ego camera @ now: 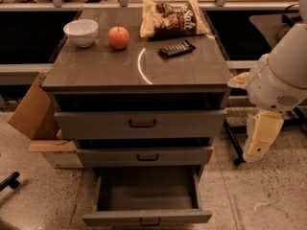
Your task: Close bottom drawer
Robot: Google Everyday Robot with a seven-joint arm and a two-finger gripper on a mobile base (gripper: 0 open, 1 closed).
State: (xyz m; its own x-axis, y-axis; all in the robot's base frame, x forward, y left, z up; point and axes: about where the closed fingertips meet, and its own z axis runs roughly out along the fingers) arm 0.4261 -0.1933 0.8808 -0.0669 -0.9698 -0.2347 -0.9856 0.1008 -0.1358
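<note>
The bottom drawer of the grey-brown wood-grain cabinet is pulled out wide, and its inside is empty. Its narrow front panel with a small dark handle sits at the lower edge of the view. The middle drawer and the top drawer above it stand slightly out. My arm hangs at the right of the cabinet, with the cream gripper pointing down at about middle-drawer height, apart from the cabinet. My gripper is open.
On the cabinet top are a white bowl, a red apple, a snack bag and a dark bar. A cardboard box leans at the left. A dark stand leg is at the right.
</note>
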